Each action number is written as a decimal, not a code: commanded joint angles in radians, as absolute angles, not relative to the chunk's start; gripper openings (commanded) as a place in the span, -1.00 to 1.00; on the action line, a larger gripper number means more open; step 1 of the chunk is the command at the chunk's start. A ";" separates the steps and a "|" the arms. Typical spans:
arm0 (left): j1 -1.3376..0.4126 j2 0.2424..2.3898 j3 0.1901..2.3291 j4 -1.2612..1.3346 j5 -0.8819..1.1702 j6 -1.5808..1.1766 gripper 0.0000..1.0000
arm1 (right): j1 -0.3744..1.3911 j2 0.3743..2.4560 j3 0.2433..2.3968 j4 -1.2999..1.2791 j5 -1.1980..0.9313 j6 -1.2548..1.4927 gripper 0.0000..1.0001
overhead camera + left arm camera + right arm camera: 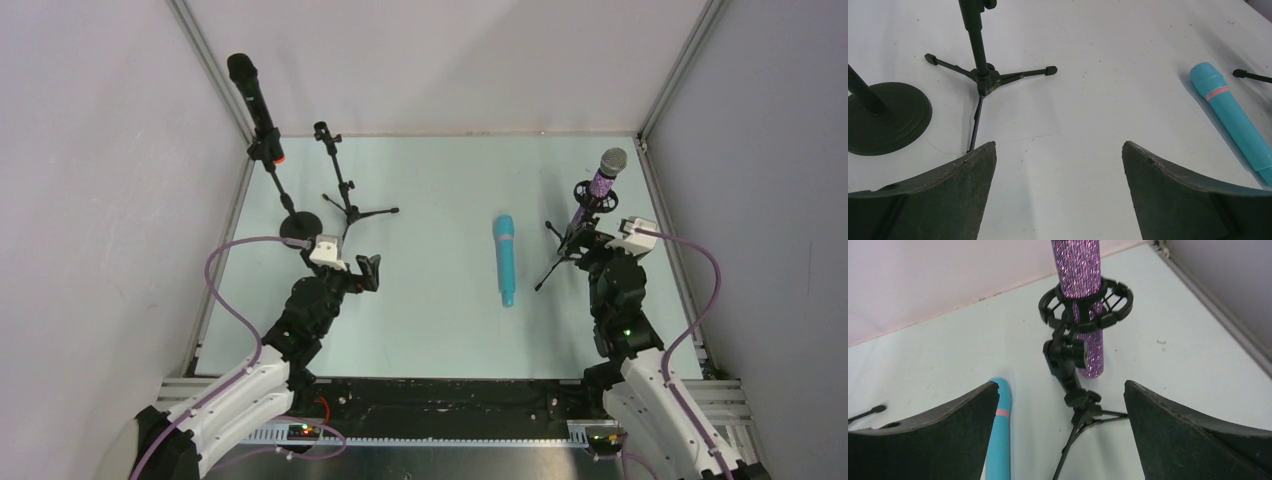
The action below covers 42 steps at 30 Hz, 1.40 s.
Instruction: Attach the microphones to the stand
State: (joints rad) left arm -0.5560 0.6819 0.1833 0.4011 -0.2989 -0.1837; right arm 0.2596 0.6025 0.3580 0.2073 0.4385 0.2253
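Observation:
A purple glitter microphone stands upright in the black shock-mount ring of a small tripod stand at the right. My right gripper is open just in front of that stand, fingers apart, holding nothing. A turquoise microphone lies flat mid-table, also seen from the left wrist. The long black microphone with an orange ring sits clipped in a round-base stand at the far left. My left gripper hangs open over bare table. An empty tripod stand is ahead of it.
Metal frame rails and grey walls close in the table's back corners and sides. The round stand base lies just left of my left fingers. A tripod leg tip of the right stand reaches toward the turquoise microphone.

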 commanded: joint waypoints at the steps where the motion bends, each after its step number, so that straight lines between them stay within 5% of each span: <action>1: -0.553 0.703 0.226 0.408 -0.303 -0.184 0.97 | 0.266 0.531 0.375 -0.034 0.344 0.363 1.00; 18: -0.553 0.823 0.453 0.291 -0.283 -0.202 0.97 | 0.447 0.464 0.438 -0.377 0.146 0.473 0.99; 30: -0.523 0.909 0.802 0.152 -0.519 -0.210 0.97 | 0.572 0.521 0.385 -0.285 0.121 0.528 0.99; 42: -0.467 1.240 1.210 -0.105 -0.621 -0.219 0.97 | 0.611 0.535 0.351 -0.226 0.153 0.520 1.00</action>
